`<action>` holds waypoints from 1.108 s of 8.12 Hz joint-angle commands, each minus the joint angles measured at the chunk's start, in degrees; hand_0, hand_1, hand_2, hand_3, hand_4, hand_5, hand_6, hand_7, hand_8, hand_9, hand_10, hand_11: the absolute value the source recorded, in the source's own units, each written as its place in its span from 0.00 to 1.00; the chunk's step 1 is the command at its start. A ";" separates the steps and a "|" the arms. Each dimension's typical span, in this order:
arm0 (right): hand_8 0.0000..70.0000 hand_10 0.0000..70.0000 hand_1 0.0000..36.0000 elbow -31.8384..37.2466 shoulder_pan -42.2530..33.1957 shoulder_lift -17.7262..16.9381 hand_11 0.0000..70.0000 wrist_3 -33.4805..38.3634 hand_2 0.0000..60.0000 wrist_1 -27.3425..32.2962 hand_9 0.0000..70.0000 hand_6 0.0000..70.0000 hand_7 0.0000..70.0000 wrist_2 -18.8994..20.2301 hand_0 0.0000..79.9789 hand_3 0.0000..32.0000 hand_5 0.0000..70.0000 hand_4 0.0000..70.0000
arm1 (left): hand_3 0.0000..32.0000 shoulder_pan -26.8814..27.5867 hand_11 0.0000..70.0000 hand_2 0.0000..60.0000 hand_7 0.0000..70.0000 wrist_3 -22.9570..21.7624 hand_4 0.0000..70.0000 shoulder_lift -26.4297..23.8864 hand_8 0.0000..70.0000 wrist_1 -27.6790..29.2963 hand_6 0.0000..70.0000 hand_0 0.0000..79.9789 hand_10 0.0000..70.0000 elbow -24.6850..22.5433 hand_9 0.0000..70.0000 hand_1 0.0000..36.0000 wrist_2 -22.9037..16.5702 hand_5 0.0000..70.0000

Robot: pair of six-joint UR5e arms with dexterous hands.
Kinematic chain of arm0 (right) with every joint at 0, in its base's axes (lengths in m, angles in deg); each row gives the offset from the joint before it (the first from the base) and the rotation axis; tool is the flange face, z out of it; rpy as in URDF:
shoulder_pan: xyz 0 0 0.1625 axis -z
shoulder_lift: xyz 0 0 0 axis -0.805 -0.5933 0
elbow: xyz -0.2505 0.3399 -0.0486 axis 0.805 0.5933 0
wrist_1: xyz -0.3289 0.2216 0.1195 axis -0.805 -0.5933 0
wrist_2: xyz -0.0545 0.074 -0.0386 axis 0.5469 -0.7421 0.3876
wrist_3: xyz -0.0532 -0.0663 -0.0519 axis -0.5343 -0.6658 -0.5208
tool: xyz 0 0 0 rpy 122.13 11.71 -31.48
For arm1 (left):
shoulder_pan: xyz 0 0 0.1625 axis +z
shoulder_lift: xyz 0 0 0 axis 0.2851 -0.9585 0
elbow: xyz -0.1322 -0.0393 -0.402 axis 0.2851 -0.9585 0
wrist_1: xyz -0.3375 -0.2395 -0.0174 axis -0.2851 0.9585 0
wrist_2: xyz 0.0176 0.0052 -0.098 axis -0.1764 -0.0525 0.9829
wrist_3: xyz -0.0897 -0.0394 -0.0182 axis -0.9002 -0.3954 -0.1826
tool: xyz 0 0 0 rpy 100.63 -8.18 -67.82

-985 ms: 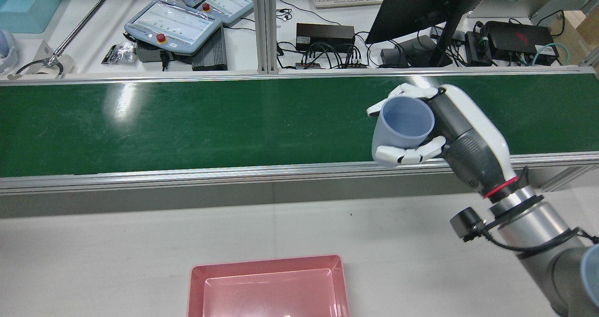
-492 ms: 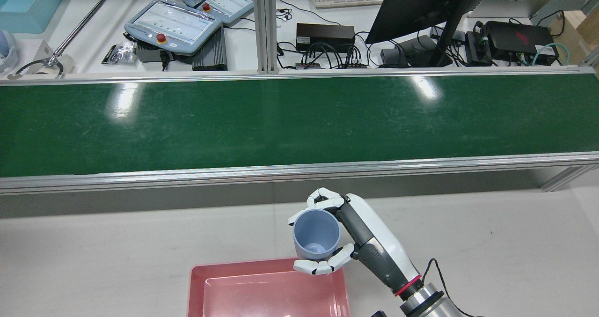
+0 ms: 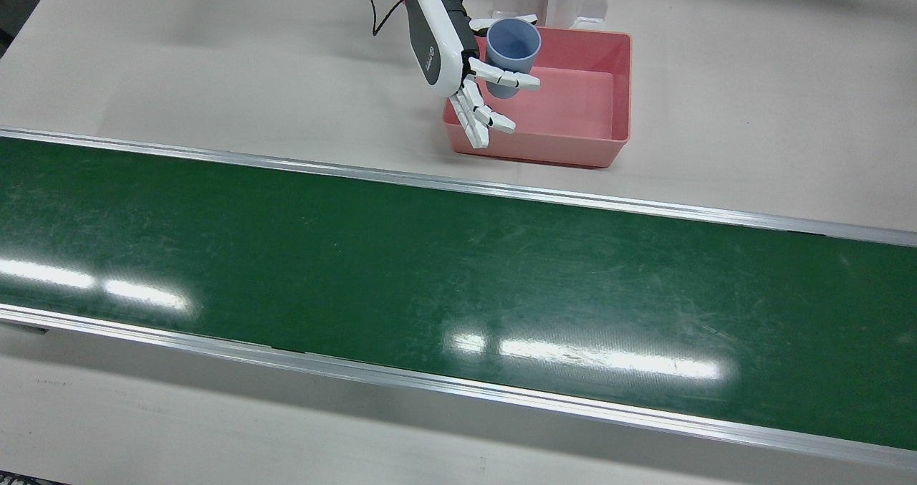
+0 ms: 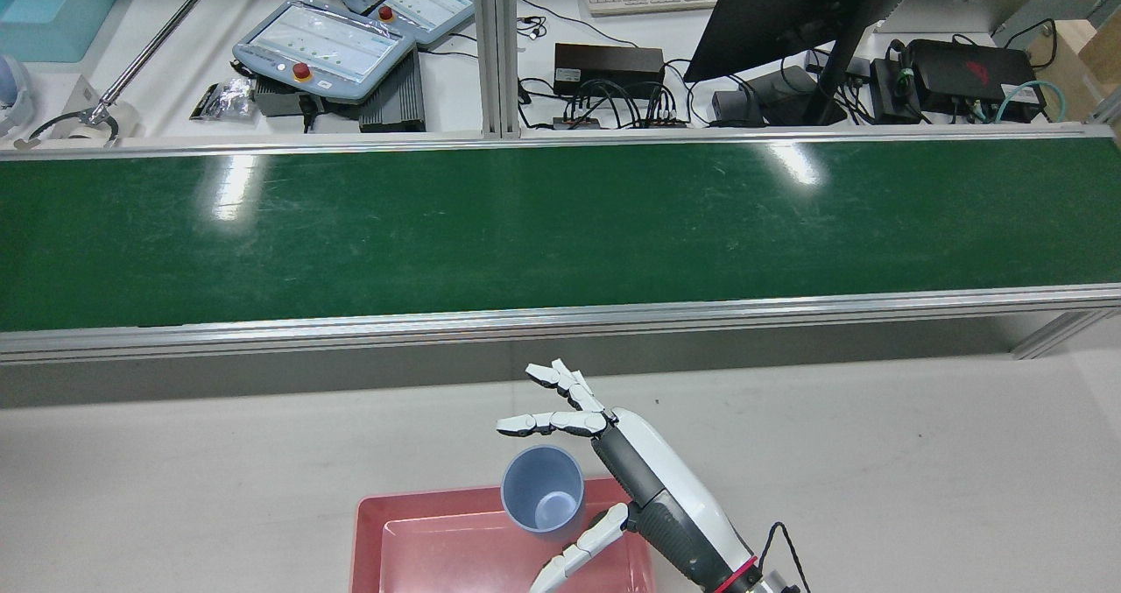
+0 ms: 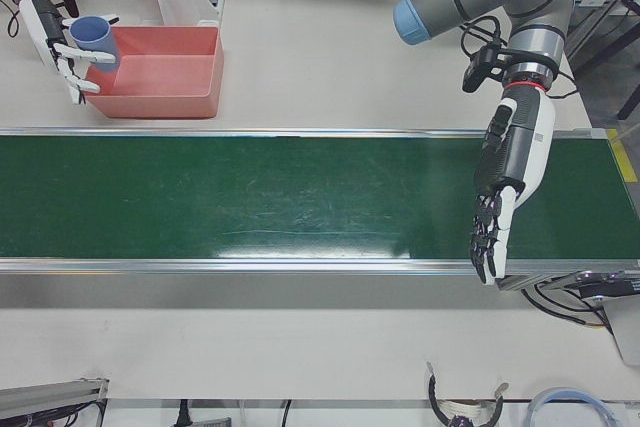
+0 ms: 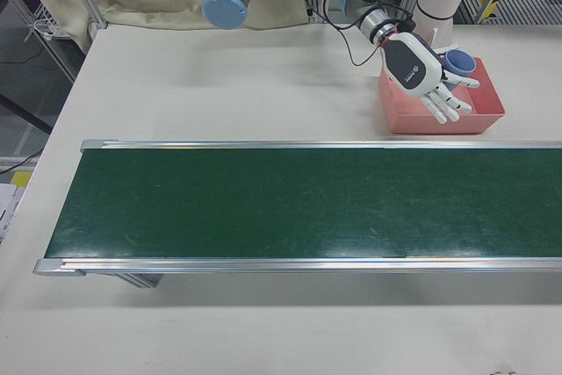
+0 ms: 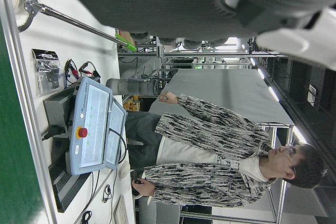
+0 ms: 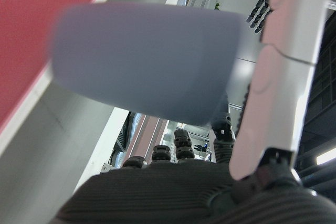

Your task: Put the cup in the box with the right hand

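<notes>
The light blue cup (image 4: pixel 543 490) stands upright, mouth up, at the corner of the pink box (image 4: pixel 438 540) closest to my right hand (image 4: pixel 648 488). That hand is open, its fingers spread on both sides of the cup and not closed on it. The front view shows the cup (image 3: pixel 512 44) inside the box's rim (image 3: pixel 622 84), with the right hand (image 3: pixel 444 48) beside it and one finger across the cup's side. I cannot tell whether the cup rests on the box floor. It is blurred in the right hand view (image 8: pixel 152 61). My left hand (image 5: pixel 500 197) hangs open over the belt, far from the box.
The green conveyor belt (image 4: pixel 525 225) with metal rails runs across the table beyond the box. Control pendants (image 4: pixel 324 45), a monitor and cables lie behind it. White tabletop (image 3: pixel 215 55) surrounds the box.
My right hand carried the cup from over the belt back to the pink box. It has now opened and let the cup go at the box's corner.
</notes>
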 commanded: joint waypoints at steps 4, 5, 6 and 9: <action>0.09 0.00 0.37 -12.24 -10.03 -7.23 0.00 0.28 0.01 -0.56 0.18 0.06 0.18 5.05 0.73 0.00 0.09 0.21 | 0.00 0.00 0.00 0.00 0.00 0.00 0.00 0.03 0.00 0.01 0.00 0.00 0.00 0.01 0.00 0.00 0.00 0.00; 0.10 0.00 0.40 -13.41 -19.24 -9.97 0.00 3.50 0.01 -0.74 0.19 0.06 0.19 12.41 0.74 0.00 0.09 0.22 | 0.00 0.00 0.00 0.00 0.00 0.00 0.00 0.03 0.00 0.09 0.00 0.00 0.00 0.01 0.00 0.00 0.00 0.00; 0.10 0.00 0.45 -12.56 -26.03 -12.78 0.01 13.54 0.04 -6.22 0.19 0.06 0.20 17.61 0.74 0.00 0.09 0.26 | 0.00 0.00 0.00 0.00 0.00 0.00 0.00 0.03 0.00 0.09 0.00 0.00 0.00 0.01 0.00 0.00 0.00 0.00; 0.11 0.01 0.43 0.68 -60.60 -14.66 0.05 35.51 0.02 -14.10 0.22 0.07 0.24 45.58 0.75 0.00 0.09 0.36 | 0.00 0.00 0.00 0.00 0.00 0.00 0.00 0.03 0.00 0.09 0.00 0.00 0.00 0.10 0.00 0.00 0.00 0.00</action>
